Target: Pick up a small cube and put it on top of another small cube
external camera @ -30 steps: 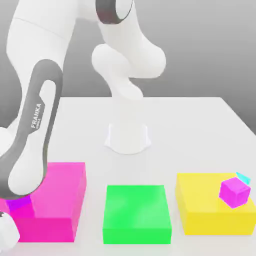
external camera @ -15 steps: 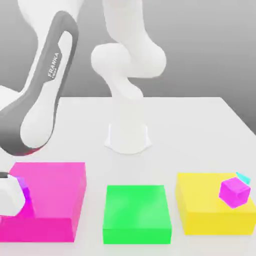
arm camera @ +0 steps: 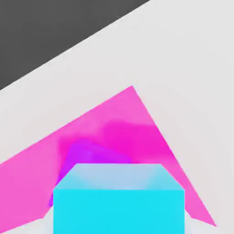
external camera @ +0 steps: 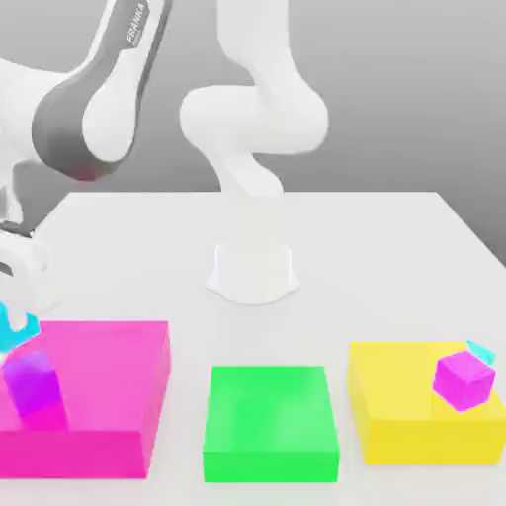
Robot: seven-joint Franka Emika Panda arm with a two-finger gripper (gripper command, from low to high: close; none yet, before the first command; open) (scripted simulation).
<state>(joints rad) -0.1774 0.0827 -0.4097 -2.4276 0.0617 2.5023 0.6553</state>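
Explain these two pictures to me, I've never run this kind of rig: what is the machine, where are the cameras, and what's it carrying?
The white machine is a jointed robot arm bolted to a white table; everything is a simulator's render. One picture comes from a camera off the arm, the other from a camera on its hand, looking down.

On the table lie three big flat blocks: pink, green and yellow. A small violet cube sits on the pink one, a small magenta cube on the yellow one.

At the exterior view's left, the claw holds a small cyan cube just above the violet cube, not yet set down.
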